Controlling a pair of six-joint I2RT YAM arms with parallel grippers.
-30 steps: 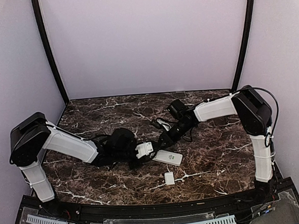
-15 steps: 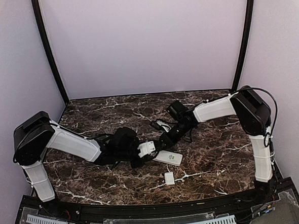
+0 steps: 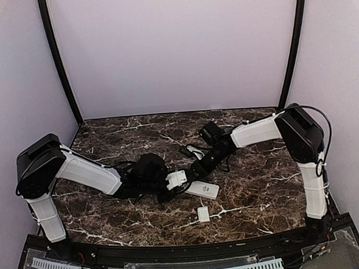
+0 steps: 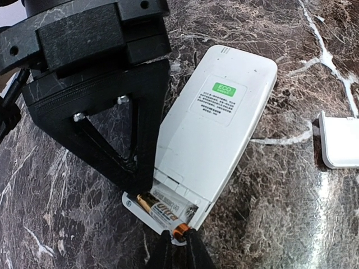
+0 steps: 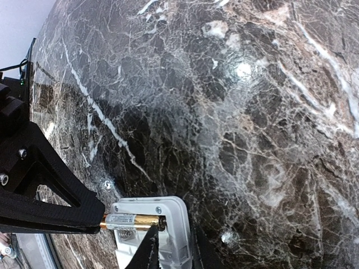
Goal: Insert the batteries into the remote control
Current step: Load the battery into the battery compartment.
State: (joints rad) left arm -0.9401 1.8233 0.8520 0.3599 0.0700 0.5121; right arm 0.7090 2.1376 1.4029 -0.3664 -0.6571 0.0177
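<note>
Top external: white-veined marble table [image 3: 262, 184] (remote control [image 3: 202, 189] on it), lilac walls [image 3: 174, 49]

Bright, sharp; glare on marble tabletop [image 5: 242, 70]

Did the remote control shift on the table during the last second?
No. In the top view the remote control keeps the same spot and angle relative to the small white cover lying nearer the arm bases.
</note>
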